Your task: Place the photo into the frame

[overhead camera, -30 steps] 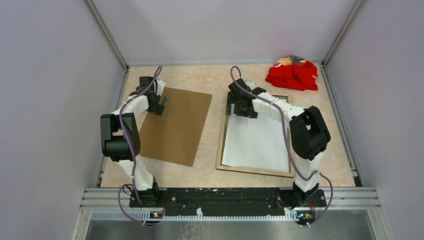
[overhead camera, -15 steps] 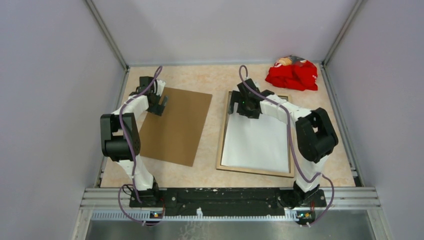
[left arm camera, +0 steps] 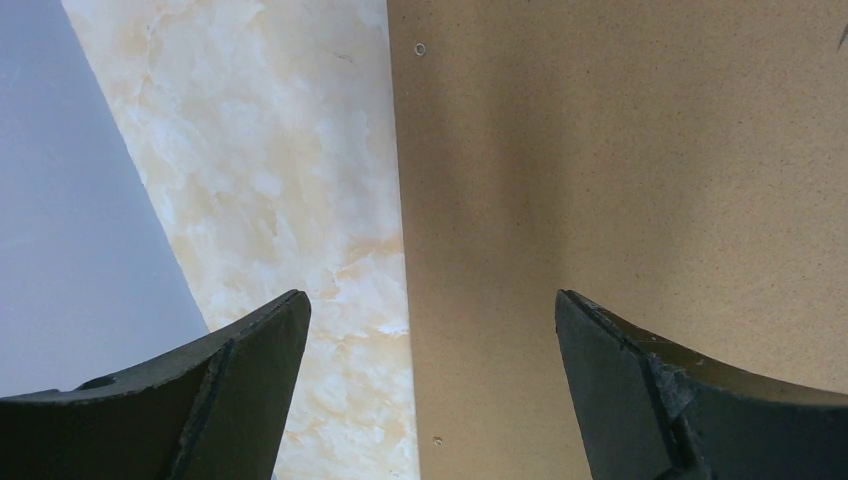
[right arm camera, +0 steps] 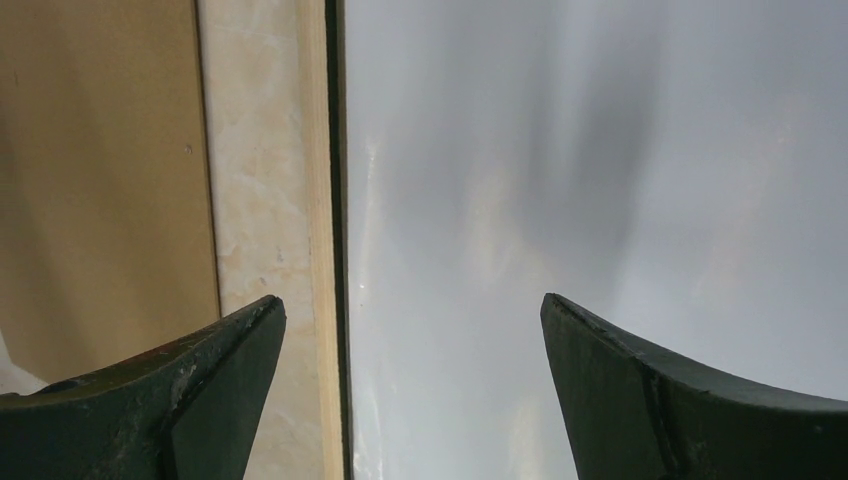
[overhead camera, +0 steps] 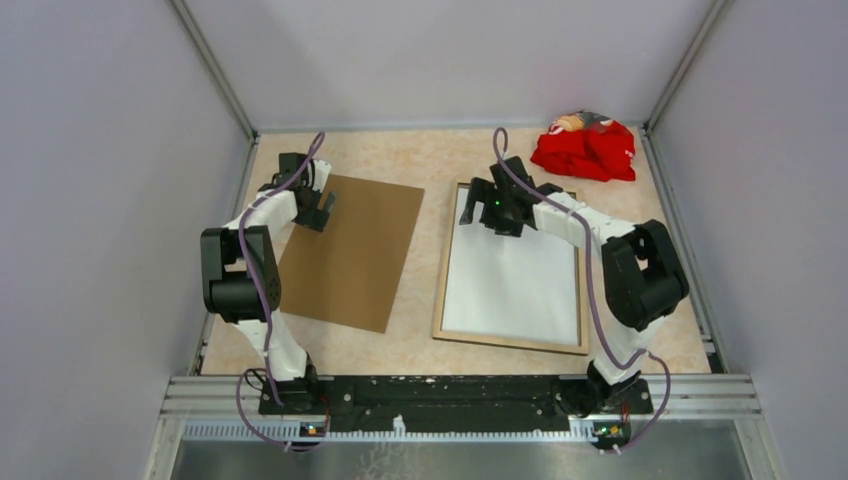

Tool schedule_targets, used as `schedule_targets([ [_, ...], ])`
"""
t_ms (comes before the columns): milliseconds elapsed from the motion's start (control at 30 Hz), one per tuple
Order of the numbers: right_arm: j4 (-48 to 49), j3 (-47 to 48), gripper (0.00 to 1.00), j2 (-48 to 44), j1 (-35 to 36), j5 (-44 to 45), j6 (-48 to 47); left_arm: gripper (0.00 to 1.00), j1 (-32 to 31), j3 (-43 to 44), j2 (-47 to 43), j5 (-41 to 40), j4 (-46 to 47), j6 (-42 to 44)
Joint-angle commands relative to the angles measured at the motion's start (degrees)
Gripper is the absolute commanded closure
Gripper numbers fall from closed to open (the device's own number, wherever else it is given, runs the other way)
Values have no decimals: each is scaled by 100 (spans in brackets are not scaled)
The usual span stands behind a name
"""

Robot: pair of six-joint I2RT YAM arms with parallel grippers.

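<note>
The frame point(overhead camera: 510, 344) lies flat at right centre, tan back up. Inside its rim lies the photo point(overhead camera: 510, 285), plain white back up and squared with the frame. My right gripper point(overhead camera: 497, 205) hovers open over the photo's far edge with nothing between its fingers. In the right wrist view, the right gripper point(right arm camera: 410, 300) spans the frame's tan left rim point(right arm camera: 318, 200) and the photo point(right arm camera: 560, 180). My left gripper point(overhead camera: 318, 205) stands open above the far left corner of the brown backing board. The left gripper point(left arm camera: 428, 295) holds nothing.
The brown backing board point(overhead camera: 350, 250) lies flat left of the frame, and the left wrist view shows the board's edge point(left arm camera: 620, 150) against the marble table point(left arm camera: 270, 180). A red cloth bundle point(overhead camera: 585, 150) sits in the back right corner. Grey walls enclose three sides.
My right gripper turned in place over the frame's far edge. The white sheet still sits square inside the frame. The left arm has not moved.
</note>
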Motion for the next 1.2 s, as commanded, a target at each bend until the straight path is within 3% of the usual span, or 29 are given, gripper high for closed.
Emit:
schedule_targets([
  [0, 218, -53, 1, -311, 49, -120, 8, 1, -13, 60, -99, 63, 14, 11],
  [133, 162, -14, 5, -398, 459, 81, 111, 1, -7, 91, -93, 116, -11, 26],
  [367, -165, 990, 7, -82, 1376, 467, 432, 1, 354, 679, 18, 175, -370, 147],
  [533, -315, 1632, 6, 625, 1773, 572, 856, 2, 760, 832, 55, -516, 26, 578],
  [700, -459, 2131, 6, 1298, 1988, 685, 1131, 2, 917, 273, 166, -1379, 988, 1033],
  [967, -376, 2298, 6, 1835, 2011, 664, 1340, 2, 915, 31, 627, -1252, 1133, 783],
  [1167, -264, 2284, 5, 2203, 2020, 535, 1563, 1, 894, 84, 899, -544, 524, 440],
])
